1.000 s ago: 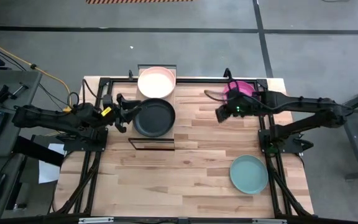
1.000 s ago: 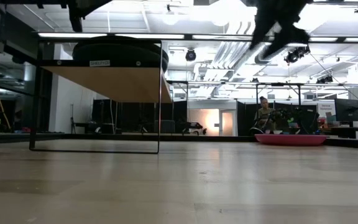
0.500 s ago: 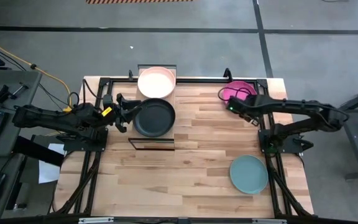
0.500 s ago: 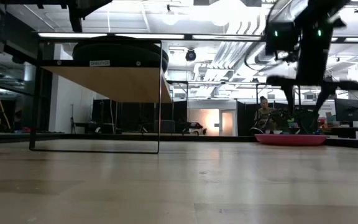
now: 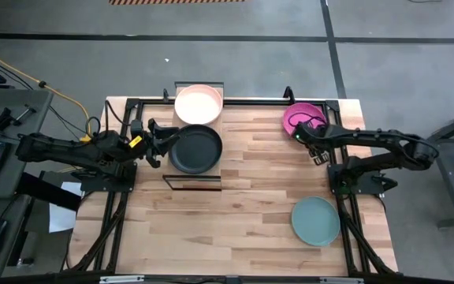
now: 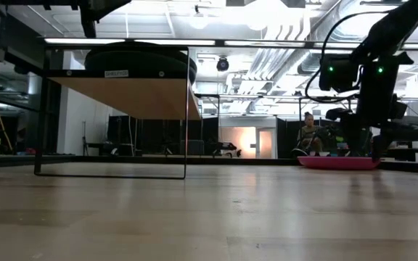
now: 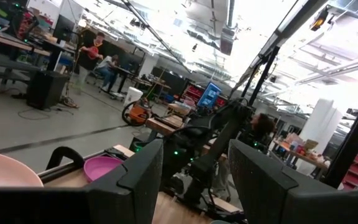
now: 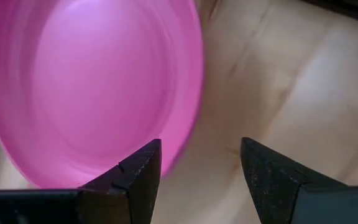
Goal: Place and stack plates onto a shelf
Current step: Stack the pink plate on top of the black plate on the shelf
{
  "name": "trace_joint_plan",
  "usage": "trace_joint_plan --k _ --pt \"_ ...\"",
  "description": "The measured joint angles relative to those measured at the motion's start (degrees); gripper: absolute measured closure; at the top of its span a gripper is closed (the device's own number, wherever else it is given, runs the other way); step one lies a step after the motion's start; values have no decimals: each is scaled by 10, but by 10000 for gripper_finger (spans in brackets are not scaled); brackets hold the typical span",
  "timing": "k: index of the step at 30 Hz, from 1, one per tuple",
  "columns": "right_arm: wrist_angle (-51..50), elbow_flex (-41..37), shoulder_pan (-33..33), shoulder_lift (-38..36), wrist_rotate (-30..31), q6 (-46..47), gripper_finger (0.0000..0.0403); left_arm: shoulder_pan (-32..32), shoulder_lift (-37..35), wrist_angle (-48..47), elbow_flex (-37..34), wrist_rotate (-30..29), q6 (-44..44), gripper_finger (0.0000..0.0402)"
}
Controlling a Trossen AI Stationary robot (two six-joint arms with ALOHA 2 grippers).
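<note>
The black plate (image 5: 195,148) and the pale peach plate (image 5: 199,103) rest on top of the shelf (image 6: 122,94). The magenta plate (image 5: 299,117) lies flat on the table near its far right corner, and the light blue-green plate (image 5: 316,221) lies toward the near right. My left gripper (image 5: 154,145) is open, level at the black plate's left rim. My right gripper (image 8: 201,180) is open and points down just above the magenta plate's rim (image 8: 194,118), one finger over the bowl and one over the table. The teal and white plates are in view.
The shelf's thin black frame (image 5: 192,181) stands on the far left part of the table. The table's black rail (image 5: 243,100) runs along the far edge behind the plates. Bare wood lies between the shelf and the two right-hand plates. A person sits in the room beyond.
My right gripper has drawn back from the table's middle toward the right edge, turned to point down, and dropped toward the magenta plate's rim. The plates and my left arm have kept still.
</note>
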Motion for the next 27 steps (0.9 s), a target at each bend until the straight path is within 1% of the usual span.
trace_joint_plan --k 5,8,11,15,17,20,22,27 --pt "36 -10 -38 0 -1 -32 206 0 0 0 0 0 0 227" --pt "49 -16 -60 0 -15 -48 229 0 0 0 0 0 0 227" --pt "58 -25 -73 0 -17 -60 280 0 0 0 0 -5 0 227" --pt "65 -33 -80 0 -15 -80 368 0 0 0 0 -14 1 227" --pt "66 -34 -80 0 -6 -94 393 0 0 0 0 -18 0 227" --pt "67 -34 -80 0 0 -111 388 0 0 0 0 -20 -3 227" --pt "73 -34 -80 0 4 -127 394 0 0 0 0 -25 -2 227" --pt "131 -34 -69 -30 36 -185 401 0 0 0 0 -30 -3 227"
